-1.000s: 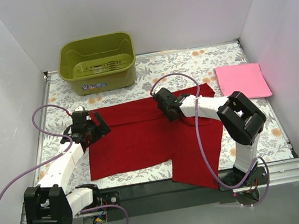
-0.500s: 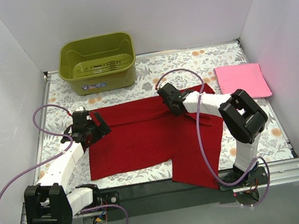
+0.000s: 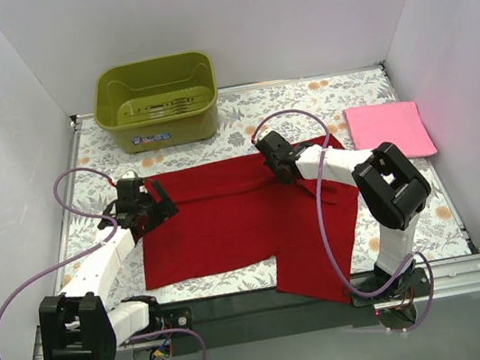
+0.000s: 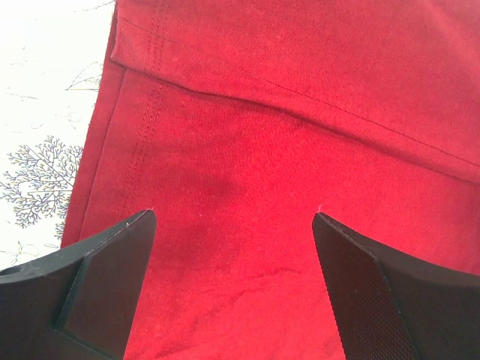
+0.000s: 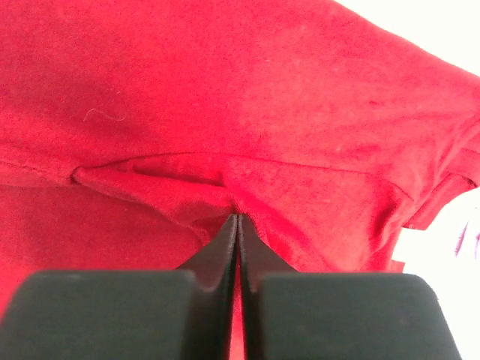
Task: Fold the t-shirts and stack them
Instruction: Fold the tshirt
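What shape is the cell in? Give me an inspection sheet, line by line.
Surface: floral table cover, flat.
Job's things: red t-shirt spread out, one part over the near edge; pink t-shirt folded, far right.
Clutter: green tub, far left.
Grippers: left gripper open above the red t-shirt's left edge; right gripper shut on a pinch of the red t-shirt.
Cables: purple cables loop along both arms.
Surroundings: white walls on three sides.

Tub (image 3: 158, 124) behind spread t-shirt (image 3: 220, 224) — folded t-shirt (image 3: 389, 131) at its right
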Available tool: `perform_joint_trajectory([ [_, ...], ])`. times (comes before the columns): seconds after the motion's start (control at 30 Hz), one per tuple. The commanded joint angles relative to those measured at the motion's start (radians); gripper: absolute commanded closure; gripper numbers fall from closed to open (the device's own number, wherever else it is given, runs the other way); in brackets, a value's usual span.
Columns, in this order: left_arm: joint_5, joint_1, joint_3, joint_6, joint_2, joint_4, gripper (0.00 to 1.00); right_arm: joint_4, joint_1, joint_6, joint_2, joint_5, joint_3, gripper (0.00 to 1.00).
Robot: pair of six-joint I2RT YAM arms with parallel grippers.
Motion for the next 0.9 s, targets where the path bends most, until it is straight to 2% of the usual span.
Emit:
perform_joint_trajectory([
  [0.0,0.006,-0.005,0.016,0.01,-0.006,0.016,0.21,-0.006,-0.002,-0.01,-0.01,-0.032,0.018,0.96],
  [0.03,0.006,-0.005,0.017,0.01,-0.006,0.016,0.21,-0.006,-0.002,-0.012,-0.018,-0.043,0.014,0.99],
  [0.3,0.01,-0.005,0.016,0.012,-0.004,0.016,0.21,-0.089,-0.002,-0.012,-0.107,-0.218,0.017,0.99],
  [0.5,0.013,-0.005,0.014,0.012,0.0,0.016,0.21,-0.138,-0.002,-0.012,-0.128,-0.247,0.008,0.99],
  [0.6,0.015,-0.005,0.014,0.012,0.003,0.016,0.21,-0.135,-0.002,-0.012,-0.108,-0.221,-0.002,0.94],
  [0.73,0.018,-0.005,0.014,0.012,0.008,0.016,0.21,-0.118,-0.002,-0.012,-0.079,-0.232,-0.006,0.82],
  [0.87,0.021,-0.005,0.016,0.012,0.009,0.016,0.21,-0.104,-0.002,-0.013,-0.053,-0.259,0.001,0.8],
])
